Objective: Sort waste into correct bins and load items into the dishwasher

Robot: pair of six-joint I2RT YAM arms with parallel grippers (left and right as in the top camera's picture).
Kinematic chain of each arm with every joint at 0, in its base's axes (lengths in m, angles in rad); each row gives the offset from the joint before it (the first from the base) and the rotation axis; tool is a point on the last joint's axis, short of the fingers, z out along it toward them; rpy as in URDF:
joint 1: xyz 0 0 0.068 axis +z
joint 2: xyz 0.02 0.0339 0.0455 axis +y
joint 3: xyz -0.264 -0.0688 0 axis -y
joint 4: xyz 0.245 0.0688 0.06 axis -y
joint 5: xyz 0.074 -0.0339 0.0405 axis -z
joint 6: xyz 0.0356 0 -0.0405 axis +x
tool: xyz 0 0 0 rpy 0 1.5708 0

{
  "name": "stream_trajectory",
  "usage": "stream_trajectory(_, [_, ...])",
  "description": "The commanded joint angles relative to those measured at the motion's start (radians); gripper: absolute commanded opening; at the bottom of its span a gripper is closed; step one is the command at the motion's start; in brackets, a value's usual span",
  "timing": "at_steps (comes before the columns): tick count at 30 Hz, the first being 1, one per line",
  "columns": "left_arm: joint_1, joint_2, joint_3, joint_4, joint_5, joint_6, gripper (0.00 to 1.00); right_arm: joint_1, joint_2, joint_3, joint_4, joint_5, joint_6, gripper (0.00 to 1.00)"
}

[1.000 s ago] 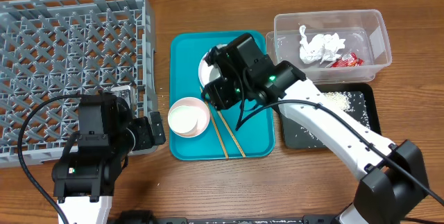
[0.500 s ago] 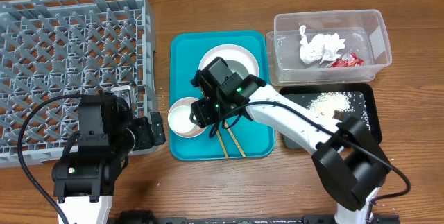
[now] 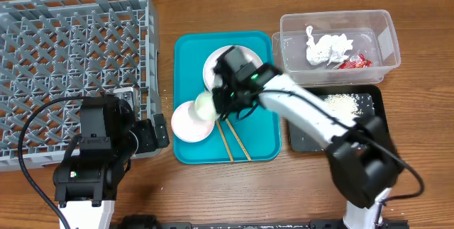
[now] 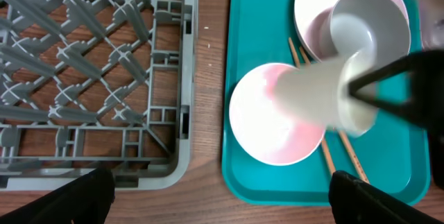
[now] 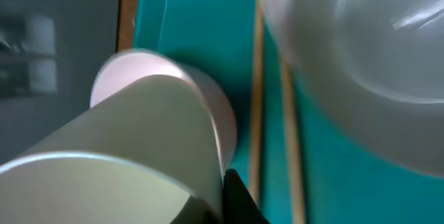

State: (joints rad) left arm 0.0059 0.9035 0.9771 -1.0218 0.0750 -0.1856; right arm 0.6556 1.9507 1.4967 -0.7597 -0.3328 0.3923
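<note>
Small white cup (image 3: 205, 105) is in the right gripper (image 3: 216, 100). Overhead: jaws closed on it, cup tipped on its side above the teal plastic serving tray (image 3: 190, 59), just over the round pink bowl (image 3: 183, 125) at the tray's left edge. My read: it's held clear of the bowl so it can travel to the big grey lattice dish rack (image 3: 71, 52) left of the tray. Left gripper (image 3: 160, 131) sits between rack and tray, probably parked out of the way.

Left wrist: its fingertips (image 4: 83, 196) are spread wide with nothing between them. Cup is motion-blurred above the tray.

Right wrist: cup fills the foreground, one dark finger (image 5: 239, 197) by its rim. Pair of wooden chopsticks (image 5: 270, 113) lies flat on the tray, next to the pale grey-green bowl (image 5: 361, 64).
</note>
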Motion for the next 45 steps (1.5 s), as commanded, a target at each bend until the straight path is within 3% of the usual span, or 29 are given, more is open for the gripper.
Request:
stream_trajectory(1, [-0.006, 0.0, 0.021, 0.025, 0.036, -0.025, 1.0, -0.106, -0.153, 0.056, -0.023, 0.005, 0.002, 0.04])
stream_trajectory(4, [-0.006, 0.019, 0.021, 0.084, 0.159, -0.024, 1.0, -0.197, -0.194, 0.056, -0.062, -0.087, 0.0, 0.04])
stream_trajectory(6, [-0.006, 0.042, 0.021, 0.129, 0.236, -0.023, 1.0, -0.243, -0.198, 0.056, -0.08, -0.25, -0.058, 0.04])
stream_trajectory(11, [-0.006, 0.152, 0.021, 0.309, 0.599, 0.048, 1.0, -0.285, -0.198, 0.056, -0.127, -0.629, -0.23, 0.04])
stream_trajectory(16, [-0.006, 0.258, 0.021, 0.515, 0.913, 0.085, 1.0, -0.28, -0.198, 0.056, -0.126, -0.802, -0.244, 0.04])
stream_trajectory(26, [-0.007, 0.326, 0.021, 0.72, 1.267, 0.08, 1.0, -0.28, -0.198, 0.056, -0.066, -1.018, -0.244, 0.04])
stream_trajectory(28, [-0.006, 0.326, 0.021, 0.74, 1.309, 0.074, 0.98, -0.28, -0.198, 0.056, -0.037, -1.049, -0.239, 0.04])
stream_trajectory(31, [-0.006, 0.326, 0.021, 0.743, 1.339, 0.073, 0.85, -0.28, -0.198, 0.056, -0.035, -1.049, -0.237, 0.04])
stream_trajectory(36, [-0.007, 0.326, 0.021, 0.771, 1.406, 0.073, 0.75, -0.28, -0.198, 0.056, -0.034, -1.049, -0.237, 0.04])
stream_trajectory(45, [-0.007, 0.326, 0.021, 0.792, 1.408, 0.073, 0.8, -0.28, -0.198, 0.056, -0.035, -1.049, -0.236, 0.04])
